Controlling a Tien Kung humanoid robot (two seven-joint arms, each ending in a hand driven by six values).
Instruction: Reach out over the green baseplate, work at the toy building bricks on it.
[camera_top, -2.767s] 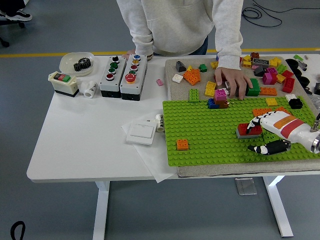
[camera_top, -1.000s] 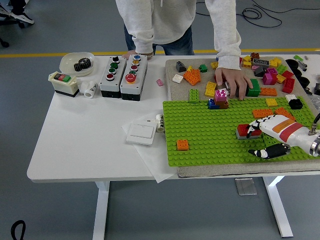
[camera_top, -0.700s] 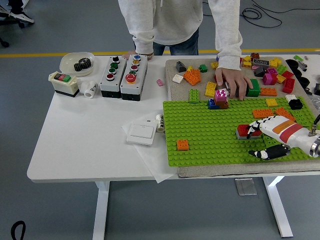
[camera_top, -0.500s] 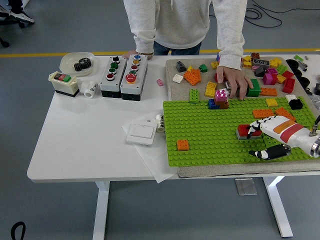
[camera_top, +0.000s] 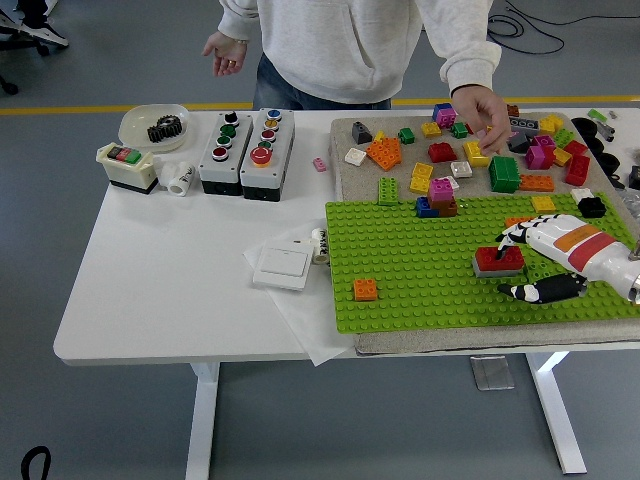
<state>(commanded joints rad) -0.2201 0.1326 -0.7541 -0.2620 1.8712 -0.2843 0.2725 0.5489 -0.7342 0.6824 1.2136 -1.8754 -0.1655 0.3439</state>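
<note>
Hand (camera_top: 520, 262) beside red brick (camera_top: 498, 259), long axis left-right.

The robot's right hand (camera_top: 522, 262), white-backed with black-and-white fingers and an orange and red band across its shell, reaches in from the picture's right edge, low over the table. Its forearm runs out of frame at the right. The upper fingers (camera_top: 510, 238) curl forward and down, their tips at a red-topped brick; the thumb (camera_top: 535, 291) lies stretched out flat below, pointing left, apart from the fingers. Whether the fingers truly grip cannot be told. The person at the far side holds one hand (camera_top: 487, 112) lowered over the table with fingers bent downward, and the other hand (camera_top: 226, 50) raised clear of the table, palm open.
</note>
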